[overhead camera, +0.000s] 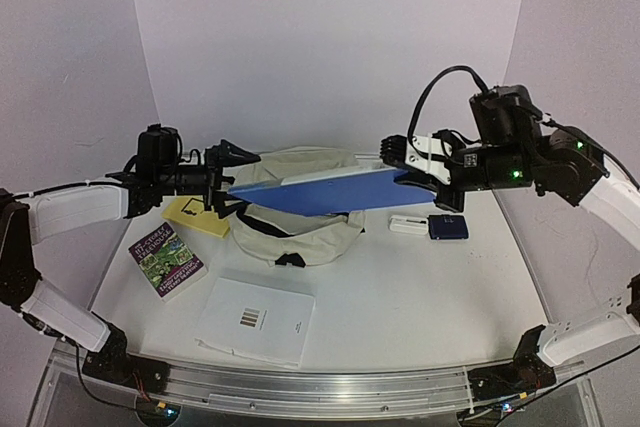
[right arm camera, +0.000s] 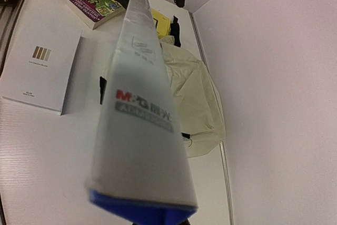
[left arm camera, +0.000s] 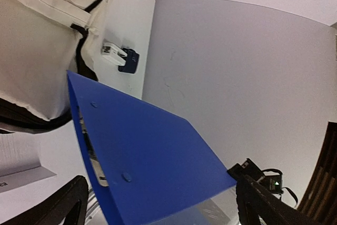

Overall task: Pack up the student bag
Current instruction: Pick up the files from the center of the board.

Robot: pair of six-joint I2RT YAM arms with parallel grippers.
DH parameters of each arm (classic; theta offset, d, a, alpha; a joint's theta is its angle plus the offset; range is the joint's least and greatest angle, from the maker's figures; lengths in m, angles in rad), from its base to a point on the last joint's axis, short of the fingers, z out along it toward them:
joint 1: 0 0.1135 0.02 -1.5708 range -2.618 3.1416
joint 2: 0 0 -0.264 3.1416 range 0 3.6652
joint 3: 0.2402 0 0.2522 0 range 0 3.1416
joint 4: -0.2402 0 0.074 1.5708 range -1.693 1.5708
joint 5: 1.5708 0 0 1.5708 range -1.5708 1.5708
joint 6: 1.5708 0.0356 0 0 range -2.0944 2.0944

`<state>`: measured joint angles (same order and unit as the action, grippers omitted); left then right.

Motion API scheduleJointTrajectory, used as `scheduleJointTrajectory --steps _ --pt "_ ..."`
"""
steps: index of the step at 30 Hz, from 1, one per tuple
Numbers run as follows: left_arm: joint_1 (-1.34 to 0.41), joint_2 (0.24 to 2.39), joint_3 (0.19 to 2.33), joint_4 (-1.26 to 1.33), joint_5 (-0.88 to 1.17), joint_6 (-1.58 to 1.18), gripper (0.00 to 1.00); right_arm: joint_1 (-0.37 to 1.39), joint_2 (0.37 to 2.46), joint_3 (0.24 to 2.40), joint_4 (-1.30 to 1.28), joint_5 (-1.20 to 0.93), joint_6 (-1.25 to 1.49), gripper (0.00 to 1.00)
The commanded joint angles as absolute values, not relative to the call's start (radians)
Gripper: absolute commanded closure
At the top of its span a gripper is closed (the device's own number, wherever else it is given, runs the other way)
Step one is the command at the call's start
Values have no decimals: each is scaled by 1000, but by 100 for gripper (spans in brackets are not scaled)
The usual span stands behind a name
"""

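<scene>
Top view: my right gripper (overhead camera: 405,169) clamps the folder (overhead camera: 320,190) by its right end, to the right of the bag (overhead camera: 300,239). The folder's long axis spans the bag left to right. My left gripper (overhead camera: 232,182) gapes, unclenched, at the folder's left tip.

Left wrist: the bag (left arm camera: 37,35) lies beyond the folder (left arm camera: 152,156).

Right wrist: the bag (right arm camera: 196,98) lies beneath the folder's edge.
</scene>
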<state>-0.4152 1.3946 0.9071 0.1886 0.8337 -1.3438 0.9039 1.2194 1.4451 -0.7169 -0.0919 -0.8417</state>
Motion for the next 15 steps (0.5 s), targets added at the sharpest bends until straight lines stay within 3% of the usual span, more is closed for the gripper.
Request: scheduleJointTrajectory --steps 1,5,11,15 --pt "-414 1430 847 505 951 -1493 8 905 1201 1514 -656 -113 -840 100" --pt "-415 1473 814 697 990 -1594 21 906 1206 1523 -654 -103 -849 100" --pt "-416 1476 802 722 1002 -1604 35 906 1200 1511 -642 -53 -883 100" --pt "-418 1472 813 722 1010 -1592 56 906 1203 1510 -644 -72 -878 100"
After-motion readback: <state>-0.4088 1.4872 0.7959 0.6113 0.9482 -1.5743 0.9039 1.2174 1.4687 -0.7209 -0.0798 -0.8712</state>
